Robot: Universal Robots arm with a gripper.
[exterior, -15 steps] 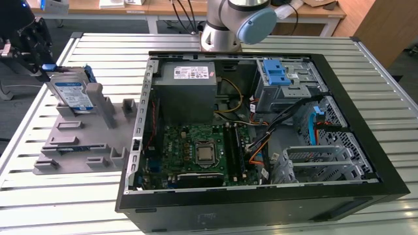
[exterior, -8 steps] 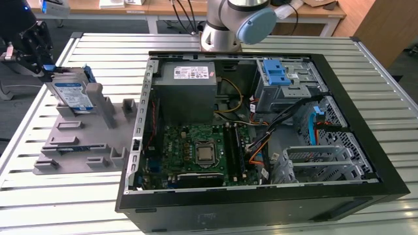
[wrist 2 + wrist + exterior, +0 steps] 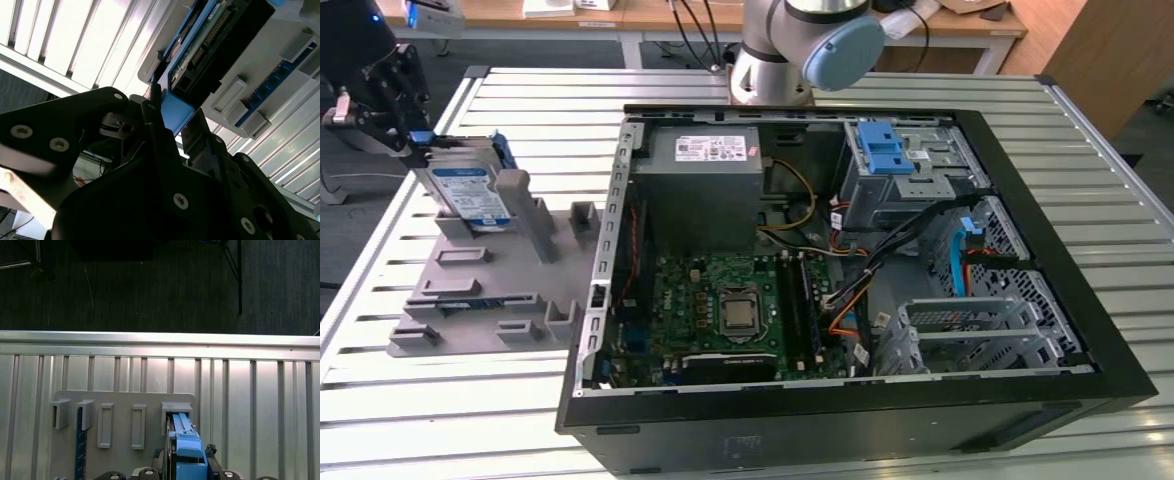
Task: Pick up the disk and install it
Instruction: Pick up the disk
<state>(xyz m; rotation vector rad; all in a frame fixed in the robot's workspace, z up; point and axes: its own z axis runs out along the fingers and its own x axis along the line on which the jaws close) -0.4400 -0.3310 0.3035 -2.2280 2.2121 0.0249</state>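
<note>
The disk, a silver drive with a white-and-blue label in a blue carrier frame, stands on edge in a slot of the grey holder on the exterior view's left. My gripper is at the disk's upper edge. In both wrist views the black fingers sit against either side of the blue carrier, shut on it. The second wrist view shows the disk's connector end and the holder behind it. The disk's lower part is still in the holder slot.
The open computer case lies on the slatted metal table, with a grey power supply, a motherboard, a blue latch and wire drive cages. The arm's base stands behind the case. The table edge runs just past the holder.
</note>
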